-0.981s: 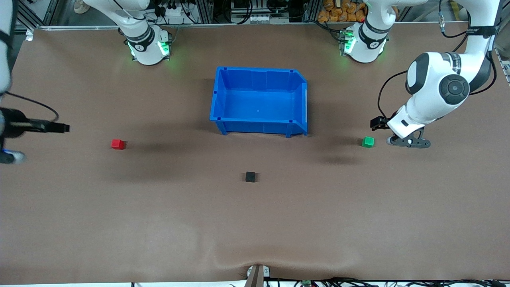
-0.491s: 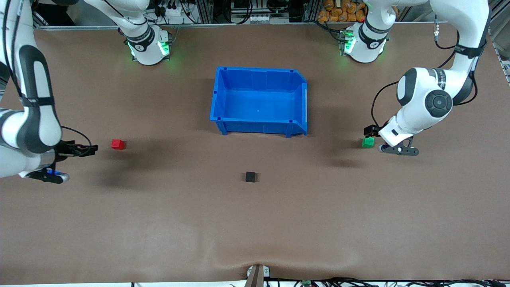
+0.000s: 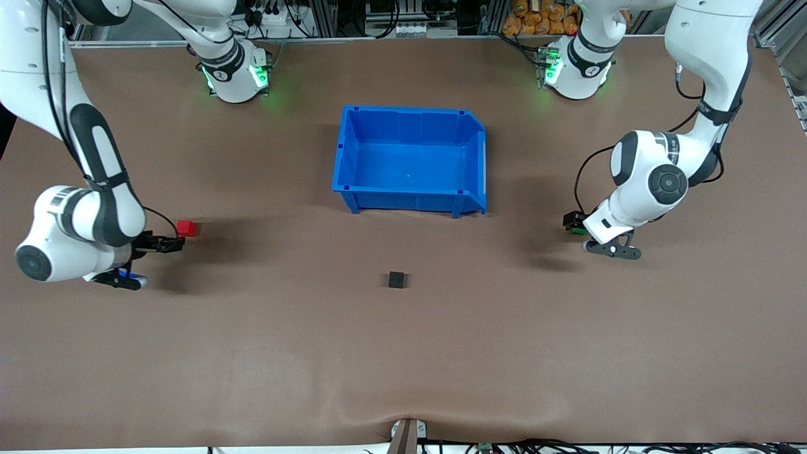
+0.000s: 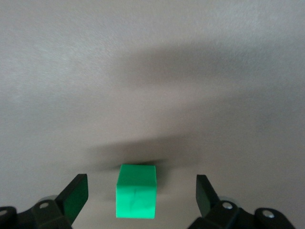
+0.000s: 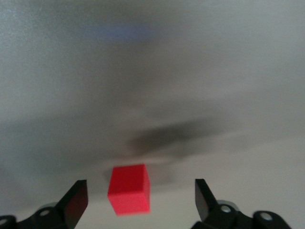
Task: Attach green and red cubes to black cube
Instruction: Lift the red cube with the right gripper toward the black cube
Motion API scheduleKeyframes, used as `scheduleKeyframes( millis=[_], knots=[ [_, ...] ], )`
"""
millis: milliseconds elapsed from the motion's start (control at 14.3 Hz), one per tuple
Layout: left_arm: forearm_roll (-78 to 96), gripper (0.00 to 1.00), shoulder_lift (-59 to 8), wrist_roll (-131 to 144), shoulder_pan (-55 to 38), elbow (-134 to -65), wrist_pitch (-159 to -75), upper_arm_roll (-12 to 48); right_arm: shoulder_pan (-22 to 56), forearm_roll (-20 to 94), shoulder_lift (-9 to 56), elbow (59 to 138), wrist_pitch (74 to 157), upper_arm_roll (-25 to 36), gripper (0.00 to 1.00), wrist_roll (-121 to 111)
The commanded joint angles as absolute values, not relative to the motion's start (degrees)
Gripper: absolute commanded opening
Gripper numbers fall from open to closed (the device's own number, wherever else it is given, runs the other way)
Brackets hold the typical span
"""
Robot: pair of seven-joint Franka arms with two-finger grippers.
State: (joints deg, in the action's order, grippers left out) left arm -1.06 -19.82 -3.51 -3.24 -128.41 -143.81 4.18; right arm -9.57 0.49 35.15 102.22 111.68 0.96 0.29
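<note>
Bench (image 3: 403, 353): brown surface filling nearly the whole front view.
Bin (image 3: 353, 129): blue, open-topped, upper centre of the frame, between the two arm bases.
Right arm: comes down the frame's left edge from its base at the upper left, wrist low over the bench.
Left arm: bends down the frame's right side from its base at the upper right.
Right tool (image 3: 169, 243): at mid-left, low at the red cube, fingers (image 5: 76, 202) spread wide; the wrist view shows the cube in the gap, touching neither.
Left tool (image 3: 572, 222): at mid-right, low over the green cube, fingers (image 4: 76, 193) wide; the cube sits between them, untouched.
Red cube (image 3: 186, 227) (image 5: 128, 189): on the bench at mid-left, just above the right tool's tips.
Green cube (image 3: 578, 230) (image 4: 137, 197): on the bench at mid-right, mostly hidden under the left tool.
Black cube (image 3: 396, 279): alone on the bench, just below centre, nearer the camera than the bin, well apart from both other cubes.
</note>
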Motion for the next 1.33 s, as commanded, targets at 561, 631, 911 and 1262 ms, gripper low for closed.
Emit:
scheduleKeyframes(
  millis=[561, 631, 911, 1262],
  knots=[
    [-1.23, 1.0, -22.94, -4.48, -2.72, -127.44, -144.05, 4.04, -8.53, -0.09, 34.98, 105.12, 109.79, 0.7, 0.08, 2.46],
    [-1.23, 1.0, -23.03, -4.48, -2.81, -127.44, -144.05, 4.04, -8.44, 0.43, 34.89, 104.86, 108.99, 0.7, 0.0, 3.42],
    [-1.23, 0.81, -22.94, -4.48, -2.81, -127.79, -143.7, 4.04, -8.0, 7.97, 34.63, 96.62, 98.2, -4.91, 0.0, 23.23],
    [-1.41, 0.0, -22.59, -4.39, -2.9, -127.79, -139.58, 3.87, -0.29, 25.03, 37.34, 88.44, 103.41, -10.02, 0.0, 59.07]
  ],
)
